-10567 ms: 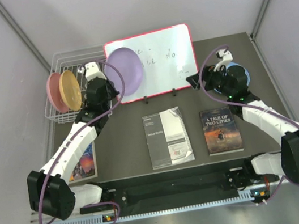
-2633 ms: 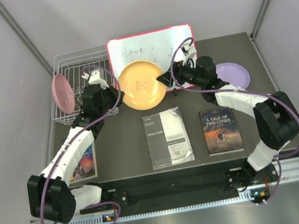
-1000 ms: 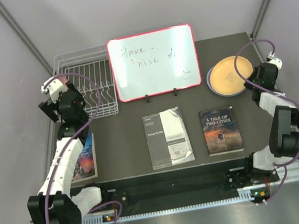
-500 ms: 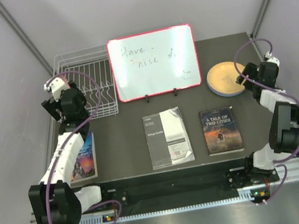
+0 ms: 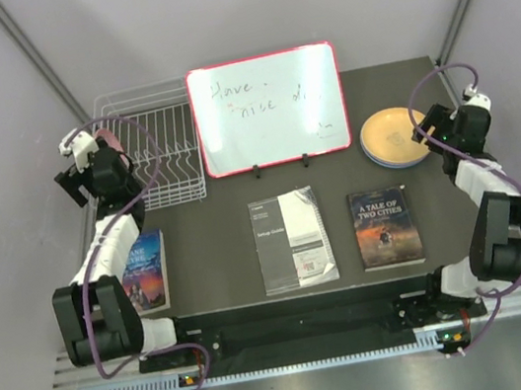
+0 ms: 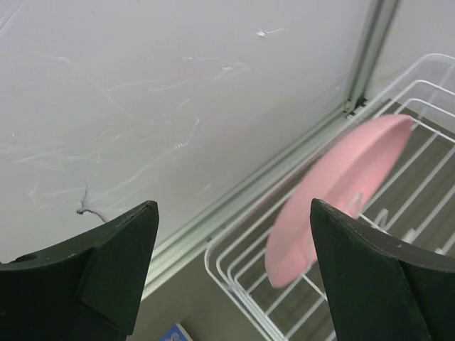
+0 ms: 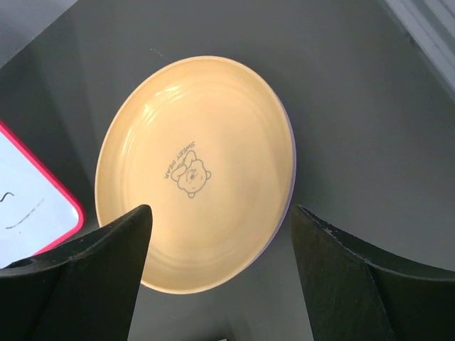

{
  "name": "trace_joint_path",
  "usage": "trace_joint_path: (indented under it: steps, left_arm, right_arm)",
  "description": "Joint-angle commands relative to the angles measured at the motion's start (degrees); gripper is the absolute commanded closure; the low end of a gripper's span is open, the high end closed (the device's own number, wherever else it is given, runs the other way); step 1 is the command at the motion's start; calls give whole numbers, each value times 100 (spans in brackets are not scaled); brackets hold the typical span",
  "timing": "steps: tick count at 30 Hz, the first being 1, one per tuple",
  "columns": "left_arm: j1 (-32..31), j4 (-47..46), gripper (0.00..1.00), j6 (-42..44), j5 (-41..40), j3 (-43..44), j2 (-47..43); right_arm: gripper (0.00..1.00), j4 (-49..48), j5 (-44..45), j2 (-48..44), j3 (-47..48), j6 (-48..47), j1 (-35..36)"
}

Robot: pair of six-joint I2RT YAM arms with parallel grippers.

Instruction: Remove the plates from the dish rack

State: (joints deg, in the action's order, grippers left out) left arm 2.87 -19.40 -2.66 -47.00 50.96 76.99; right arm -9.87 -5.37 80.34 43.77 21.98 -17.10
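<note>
White wire dish rack (image 5: pixel 160 160) stands at the far left of the dark surface (image 5: pixel 220 252), and the only plate showing in it is the pink round plastic plate (image 6: pixel 341 192), propped on edge and tilted in the slots at the rack's left end. Well apart, at the far right, the tan-orange plate (image 7: pixel 192 170) lies face up on the lavender plate (image 7: pixel 291 170), of which only a thin rim shows; what lies under those I cannot tell. The step in hand looks like fetching the pink plate, the one thing left to unload. To do it well, the left hand (image 6: pixel 231 213) should swing toward the plate's upper rim, line its fingers up with one on each face, and close on the rim clear of the wires. It should then lift straight up along the slot before carrying across, since a sideways pull could snag the plate or drag the light rack. At present the left hand is spread wide and holds nothing, the plate sitting off to one side of its gap near the grey wall. The right hand (image 7: pixel 220 213) hangs over the stack, likewise spread and gripping nothing, apparently clear of the tan-orange plate.
</note>
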Motion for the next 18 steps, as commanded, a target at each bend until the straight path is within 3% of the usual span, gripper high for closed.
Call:
trace_joint_path:
  steps: [1,5,12,18]
  left_arm:
    - [319,-679,12,46,226,414,404]
    - [407,-802,21,177,315,564,843]
    - [451,-969,21,72,701,424,958]
    - [460,-812,37,125,596,651,1292]
  right_arm:
    - [22,-367,-324,78,35,70,-30]
    - [22,-437,-535,228,132,149,-30]
    - [22,-472,-685,316,185,184,-30]
    - [22,-507,-720,334,167,210,-30]
